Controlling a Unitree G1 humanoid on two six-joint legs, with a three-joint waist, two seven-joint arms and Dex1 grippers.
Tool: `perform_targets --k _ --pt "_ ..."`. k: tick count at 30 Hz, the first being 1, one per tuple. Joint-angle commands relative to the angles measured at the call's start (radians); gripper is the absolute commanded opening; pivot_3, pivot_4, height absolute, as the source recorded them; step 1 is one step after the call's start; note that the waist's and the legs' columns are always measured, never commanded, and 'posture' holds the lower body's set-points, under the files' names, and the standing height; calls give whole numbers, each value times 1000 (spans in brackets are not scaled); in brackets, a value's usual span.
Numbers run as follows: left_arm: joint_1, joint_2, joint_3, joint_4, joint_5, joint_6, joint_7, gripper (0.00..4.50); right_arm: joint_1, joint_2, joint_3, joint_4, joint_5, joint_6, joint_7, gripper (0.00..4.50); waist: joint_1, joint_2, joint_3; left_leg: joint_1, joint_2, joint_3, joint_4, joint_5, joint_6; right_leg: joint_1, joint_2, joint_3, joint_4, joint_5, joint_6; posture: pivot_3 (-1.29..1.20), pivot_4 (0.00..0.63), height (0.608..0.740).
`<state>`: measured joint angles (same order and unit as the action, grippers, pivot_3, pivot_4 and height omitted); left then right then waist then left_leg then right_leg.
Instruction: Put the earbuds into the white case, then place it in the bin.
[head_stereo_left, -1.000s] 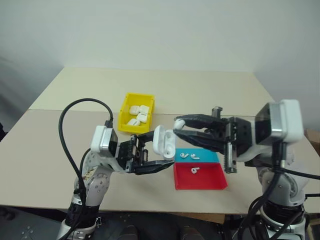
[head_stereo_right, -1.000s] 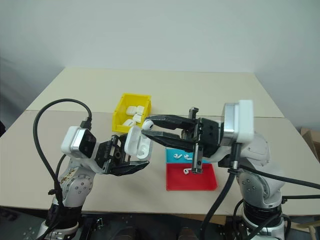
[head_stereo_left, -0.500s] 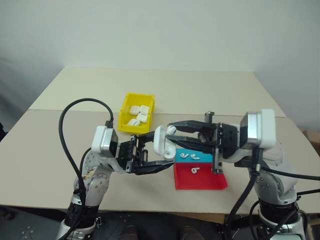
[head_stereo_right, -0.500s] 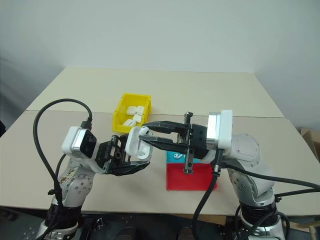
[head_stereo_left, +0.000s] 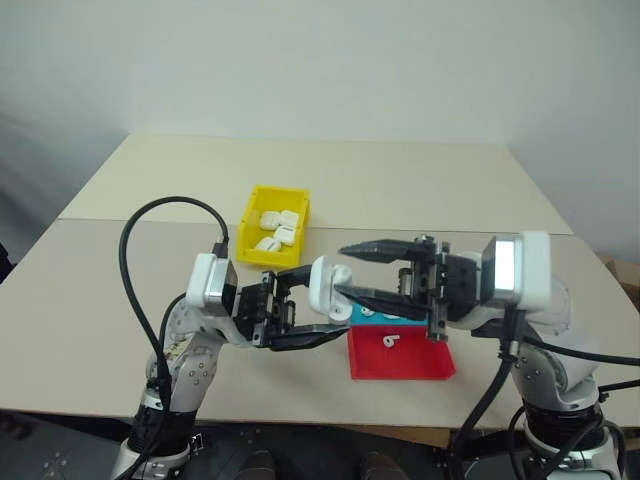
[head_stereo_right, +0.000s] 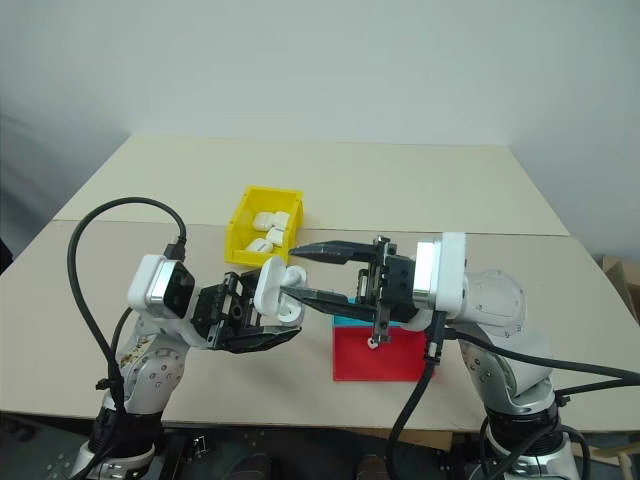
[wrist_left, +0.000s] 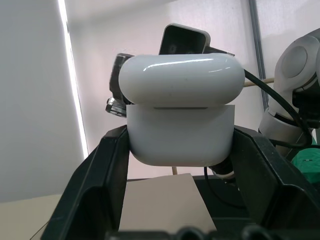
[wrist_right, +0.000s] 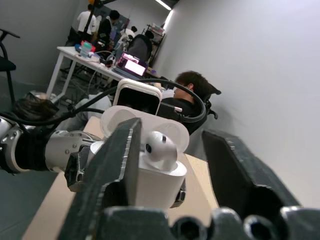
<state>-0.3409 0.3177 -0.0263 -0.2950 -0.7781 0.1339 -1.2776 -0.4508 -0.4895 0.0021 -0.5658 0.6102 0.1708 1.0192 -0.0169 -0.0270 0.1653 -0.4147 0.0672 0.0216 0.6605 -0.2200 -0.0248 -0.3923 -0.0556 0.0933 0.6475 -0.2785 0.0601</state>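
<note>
Two grippers: they meet above the front of the table (head_stereo_left: 420, 180), the left one reaching toward the right, the right one reaching toward the left.
Left gripper (head_stereo_left: 318, 308): clamped on the white case (head_stereo_left: 322, 286), one black finger on each side of its body.
White case: held in the air with its lid flipped up; in the right wrist view an earbud (wrist_right: 161, 145) sits with its rounded head showing in the open top.
Right gripper (head_stereo_left: 348, 270): fingers spread apart with nothing pinched between them, one finger above the case and one at the case's open mouth.
Other earbuds: two lie in the blue tray (head_stereo_left: 422, 315), mostly hidden behind the right gripper; one earbud (head_stereo_left: 391, 341) lies in the red tray (head_stereo_left: 400, 362) just in front of it.
Bin (head_stereo_left: 273, 225): yellow, standing on the table beyond the left gripper, several white cases (head_stereo_left: 277, 227) already inside.
Background: people sit at desks in the right wrist view.
</note>
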Motion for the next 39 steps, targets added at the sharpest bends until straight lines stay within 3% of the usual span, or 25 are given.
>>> perform_targets --k 1,9,15,19,23,30,35,39 --pt "-19 -11 8 -28 -15 -25 3 2765 11 -21 41 0 -31 -17 19 2631 1 0 0 0 0 0 0 0 0 0 0 0 0 0 0 0 150 740" --pt "0 -7 10 4 26 -60 -25 2765 -2 -51 33 11 -26 -29 16 2631 1 0 0 0 0 0 0 0 0 0 0 0 0 0 0 0 150 740" --pt "97 112 72 119 119 -204 -160 2765 -118 -290 -24 52 54 259 17 2631 -5 0 0 0 0 0 0 0 0 0 0 0 0 0 0 0 150 740" --pt "179 177 99 135 137 -257 -201 2765 -243 -442 76 135 -2 452 64 2631 -2 0 0 1 1 1 -1 0 0 -1 0 0 0 -1 -2 0 150 740" --pt "255 208 113 137 158 -312 -222 2765 -390 -521 303 227 -231 469 166 2631 -2 0 0 0 1 2 -1 0 0 -3 -1 1 -1 -1 -2 0 150 740" --pt "320 199 103 95 172 -339 -176 2765 -603 -435 621 437 -593 326 310 2631 -2 1 0 -3 1 4 -1 0 0 -9 -1 2 1 -1 -2 0 150 740" --pt "334 188 92 77 182 -349 -145 2765 -636 -364 684 594 -752 29 356 2631 2 1 0 -8 1 4 -1 0 0 -13 -1 1 1 -1 -2 0 150 740" --pt "356 190 85 58 184 -360 -131 2765 -644 -308 688 677 -778 -120 432 2631 2 1 0 -8 1 4 -1 0 0 -12 -1 1 1 -1 -2 0 150 740"
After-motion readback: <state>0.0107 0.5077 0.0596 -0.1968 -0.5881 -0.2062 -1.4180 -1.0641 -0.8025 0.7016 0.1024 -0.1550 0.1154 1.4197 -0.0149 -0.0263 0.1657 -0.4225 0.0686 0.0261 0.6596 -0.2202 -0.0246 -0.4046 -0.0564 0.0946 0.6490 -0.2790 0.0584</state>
